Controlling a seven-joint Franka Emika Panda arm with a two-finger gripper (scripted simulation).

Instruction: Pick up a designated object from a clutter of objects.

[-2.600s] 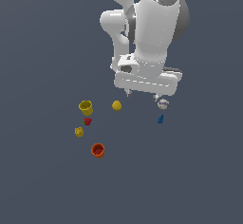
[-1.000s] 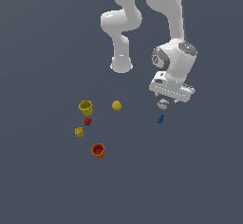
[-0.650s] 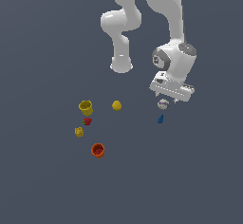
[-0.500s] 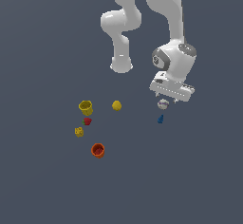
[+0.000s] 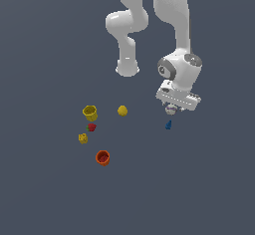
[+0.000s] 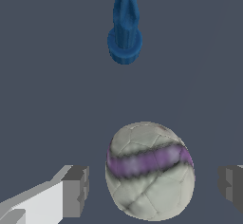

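Gripper (image 6: 151, 190) spread apart, one grey finger pad (image 6: 76, 191) on each side of the whitish ball (image 6: 149, 170) with its purple band, a visible gap to either pad, so bracketed but not yet clamped. Ball directly between the jaws, apparently resting on the dark floor right under the hand in the exterior view. Blue piece (image 6: 125, 26) just beyond the ball, clear of the fingers. Farther off, on the exterior view's left of the hand: yellow ball (image 5: 122, 110), then yellow cup (image 5: 90, 112), red strawberry-like piece (image 5: 91, 127), yellow block (image 5: 83, 138) and orange-red cup (image 5: 102, 157), all well apart from the grasp. Approach and alignment judged done; closing on the ball and lifting it clear of the clutter left to do.
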